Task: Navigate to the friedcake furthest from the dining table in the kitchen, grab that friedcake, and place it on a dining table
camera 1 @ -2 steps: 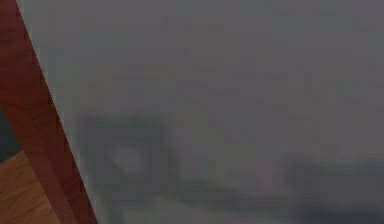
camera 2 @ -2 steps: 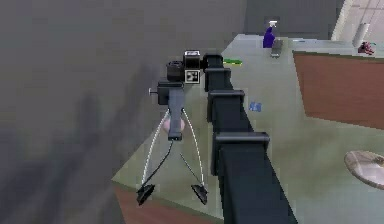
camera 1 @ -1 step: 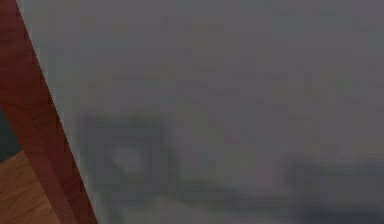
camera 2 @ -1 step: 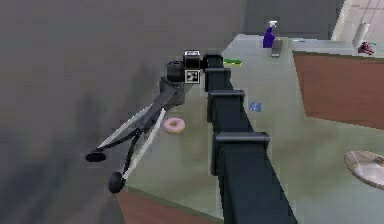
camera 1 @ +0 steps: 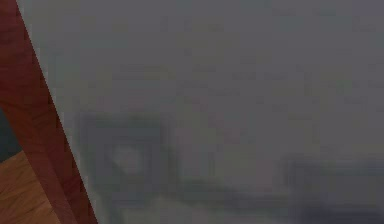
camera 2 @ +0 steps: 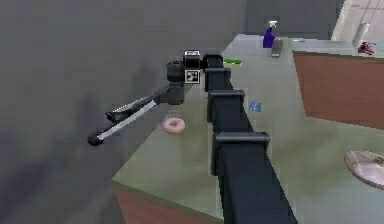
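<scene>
A pink ringed friedcake (camera 2: 175,124) lies on a grey-green countertop (camera 2: 170,165), near its left edge in the arm side view. The dark arm bar (camera 2: 235,140) rises from the bottom edge across this counter. At its end sit the white marker squares, and the gripper's body (camera 2: 174,86) is just left of them. The gripper (camera 2: 100,136) reaches down-left past the counter's edge, with only bare grey surface behind its far end, and it holds nothing. The friedcake lies right of the fingers, below the gripper's body.
On the same counter are a small blue thing (camera 2: 256,107), a green thing (camera 2: 232,63), a purple spray bottle (camera 2: 269,36) at the far end and a round dish (camera 2: 366,166) at the right edge. The forward view faces a grey wall (camera 1: 220,90) close ahead, with a red-brown panel (camera 1: 35,120) and wood floor (camera 1: 22,195) at its left.
</scene>
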